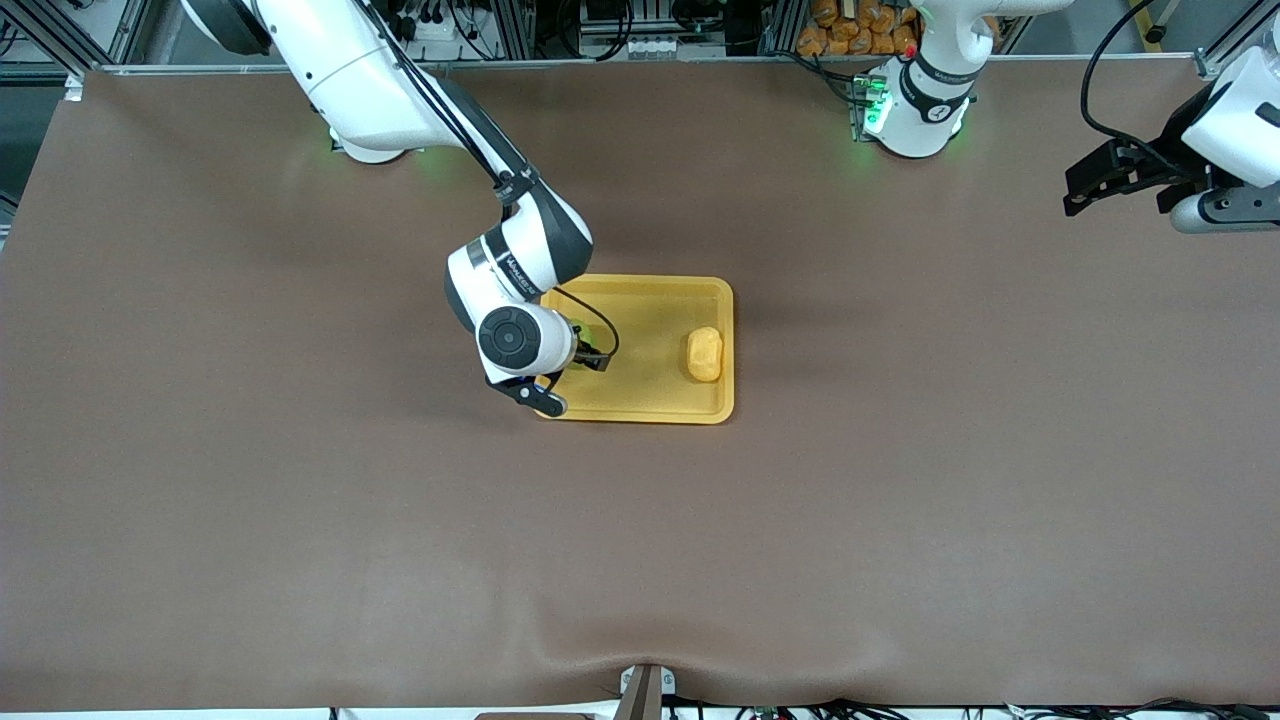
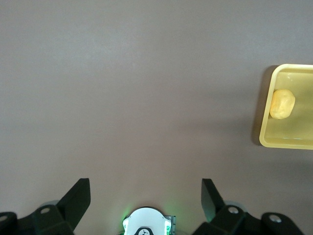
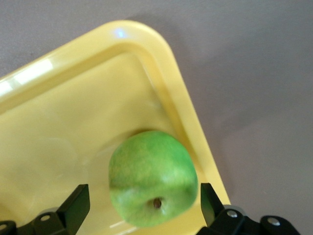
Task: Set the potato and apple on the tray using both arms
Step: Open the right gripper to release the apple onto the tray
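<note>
- Yellow-orange tray (image 1: pixel 650 400) is lying on the brown table (image 1: pixel 900 500), its rim being the nearest task thing to the front camera.
- Right end effector (image 1: pixel 565 375) is hanging over the tray's end toward the right arm's end of the table, fingers (image 3: pixel 73 208) spread wide — gripping nothing.
- In the right wrist view the green apple (image 3: pixel 152 177) is sitting on the tray floor between those spread fingers, close to the rim and a rounded corner; neither finger is seen pressing it.
- In the front view the apple is showing only as a green sliver beside the wrist.
- Potato (image 1: pixel 704 353) is resting on the tray at the end toward the left arm's end of the table, well apart from the right end effector and the apple.
- Left arm is waiting — its left end effector (image 1: pixel 1100 185) is hovering over bare table near the left arm's end, fingers (image 2: pixel 78 198) spread, holding nothing, well apart from the tray.
</note>
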Controlling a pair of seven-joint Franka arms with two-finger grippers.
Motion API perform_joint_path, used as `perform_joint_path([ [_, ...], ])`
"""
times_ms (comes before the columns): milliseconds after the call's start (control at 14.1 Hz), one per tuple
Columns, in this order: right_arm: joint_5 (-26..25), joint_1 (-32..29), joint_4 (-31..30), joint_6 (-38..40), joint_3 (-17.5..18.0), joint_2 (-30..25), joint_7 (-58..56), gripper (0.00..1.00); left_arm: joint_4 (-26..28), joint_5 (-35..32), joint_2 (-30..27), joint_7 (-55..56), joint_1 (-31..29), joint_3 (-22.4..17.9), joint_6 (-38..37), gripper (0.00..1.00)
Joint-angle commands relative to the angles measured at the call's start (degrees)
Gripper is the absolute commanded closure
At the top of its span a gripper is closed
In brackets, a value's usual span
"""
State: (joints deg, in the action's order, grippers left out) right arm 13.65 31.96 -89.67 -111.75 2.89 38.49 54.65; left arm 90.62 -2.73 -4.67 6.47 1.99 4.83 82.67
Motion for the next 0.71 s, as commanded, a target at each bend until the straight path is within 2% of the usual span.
perform_joint_path([
  [0,0.1,-2.5,5.4,8.3,0.3,-0.2,0.2,0.0,1.0,0.9,-1.0,-1.2,0.6,-0.7,0.6,0.0],
  [283,0.1,-5.6,8.1,12.1,0.2,-3.5,-3.4,0.0,1.0,0.9,-0.6,-1.1,0.6,-0.7,0.6,0.0],
  [638,-0.2,-10.2,15.6,17.1,-0.1,-5.1,-3.5,0.0,1.0,1.0,-0.6,-1.1,0.6,-0.4,0.6,0.0],
])
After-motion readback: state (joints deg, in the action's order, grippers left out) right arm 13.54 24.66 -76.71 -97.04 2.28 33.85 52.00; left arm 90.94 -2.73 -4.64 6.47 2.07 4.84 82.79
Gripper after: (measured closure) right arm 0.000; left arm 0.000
